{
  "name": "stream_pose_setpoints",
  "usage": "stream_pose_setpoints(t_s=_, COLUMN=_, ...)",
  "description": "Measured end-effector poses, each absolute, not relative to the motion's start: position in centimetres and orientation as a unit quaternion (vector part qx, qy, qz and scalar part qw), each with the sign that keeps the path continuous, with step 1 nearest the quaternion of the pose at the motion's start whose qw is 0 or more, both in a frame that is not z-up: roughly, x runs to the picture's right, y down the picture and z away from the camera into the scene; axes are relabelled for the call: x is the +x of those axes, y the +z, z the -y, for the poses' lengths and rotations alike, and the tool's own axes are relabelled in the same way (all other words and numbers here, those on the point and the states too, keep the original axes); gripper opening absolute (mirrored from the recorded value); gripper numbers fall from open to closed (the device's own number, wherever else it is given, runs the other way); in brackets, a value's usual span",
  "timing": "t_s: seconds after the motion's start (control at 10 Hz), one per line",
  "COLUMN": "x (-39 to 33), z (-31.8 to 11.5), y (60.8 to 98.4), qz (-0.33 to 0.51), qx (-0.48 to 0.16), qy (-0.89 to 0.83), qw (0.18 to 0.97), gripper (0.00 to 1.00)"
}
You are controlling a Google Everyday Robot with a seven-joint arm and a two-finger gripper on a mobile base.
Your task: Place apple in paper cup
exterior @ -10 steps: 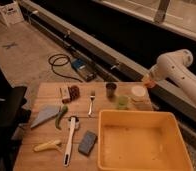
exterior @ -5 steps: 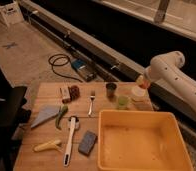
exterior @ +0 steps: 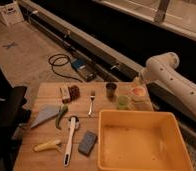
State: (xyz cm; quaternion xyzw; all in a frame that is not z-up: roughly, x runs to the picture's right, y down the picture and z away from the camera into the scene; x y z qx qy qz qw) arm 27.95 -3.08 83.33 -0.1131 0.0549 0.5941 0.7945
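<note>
The paper cup point(exterior: 139, 98) is a pale short cup at the back right of the wooden table point(exterior: 46, 131). The orange-red apple point(exterior: 139, 91) shows in its mouth. My gripper point(exterior: 137, 81) is at the end of the white arm point(exterior: 173, 82), which reaches in from the right. It hangs directly over the cup and the apple, touching or nearly touching the apple. The apple rests in the cup and is no longer held.
A dark brown cup point(exterior: 111, 90) and a translucent green cup point(exterior: 123, 101) stand just left of the paper cup. A large yellow tub point(exterior: 141, 141) fills the front right. A fork point(exterior: 91, 102), green pepper point(exterior: 61, 116), sponge point(exterior: 87, 142) and long-handled utensil point(exterior: 70, 141) lie to the left.
The arm has moved left and down, carrying the apple from above the table's right edge to the mouth of the paper cup.
</note>
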Motion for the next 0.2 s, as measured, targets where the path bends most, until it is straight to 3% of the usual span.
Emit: stream_pose_setpoints(t_s=0.2, x=28.29, z=3.95, y=82.40, qz=-0.041, qx=-0.093, qy=0.597, qw=0.796, gripper=0.62)
